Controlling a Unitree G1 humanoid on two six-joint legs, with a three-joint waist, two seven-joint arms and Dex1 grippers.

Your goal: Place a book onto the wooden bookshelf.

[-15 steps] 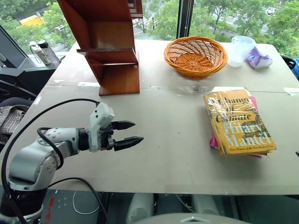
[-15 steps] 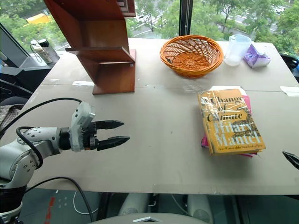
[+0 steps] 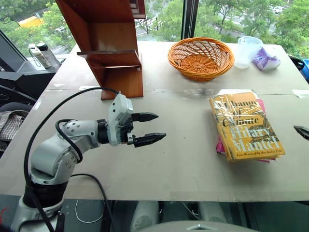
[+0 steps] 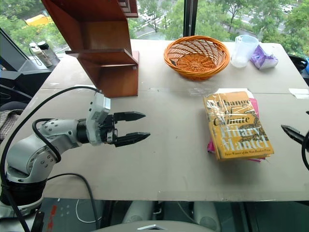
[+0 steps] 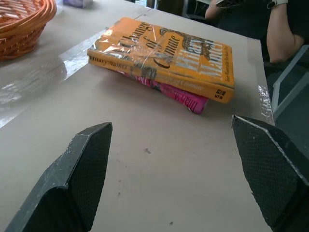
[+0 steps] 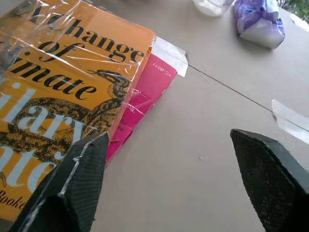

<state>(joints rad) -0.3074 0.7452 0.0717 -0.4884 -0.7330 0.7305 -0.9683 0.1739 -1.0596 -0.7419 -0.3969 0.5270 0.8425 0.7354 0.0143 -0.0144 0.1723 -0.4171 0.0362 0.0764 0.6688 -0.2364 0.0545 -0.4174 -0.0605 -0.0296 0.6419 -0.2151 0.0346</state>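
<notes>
The book (image 3: 246, 126), thick and yellow-orange under a glossy wrap, lies flat on the table's right side on top of a thinner pink book (image 3: 220, 146). The wooden bookshelf (image 3: 113, 48), reddish-brown with stepped shelves, stands at the back left. My left gripper (image 3: 160, 126) hovers open over the table's left-middle, pointing right toward the book and well short of it. My right gripper (image 6: 169, 133) is open just right of the book, its jaws wide over the pink book's edge and bare table. One of its fingertips (image 4: 289, 131) pokes in from the right edge.
An orange wicker basket (image 3: 201, 58) sits at the back centre, with a clear plastic cup (image 3: 248, 50) and a purple packet (image 3: 266, 60) to its right. Bottles (image 3: 41, 53) stand off the table's back left. A person's arm (image 5: 280, 29) shows beyond the table's right side.
My left gripper has moved right and a little farther over the table, toward the book. The right gripper's fingertip has come in from the right edge, closer to the book.
</notes>
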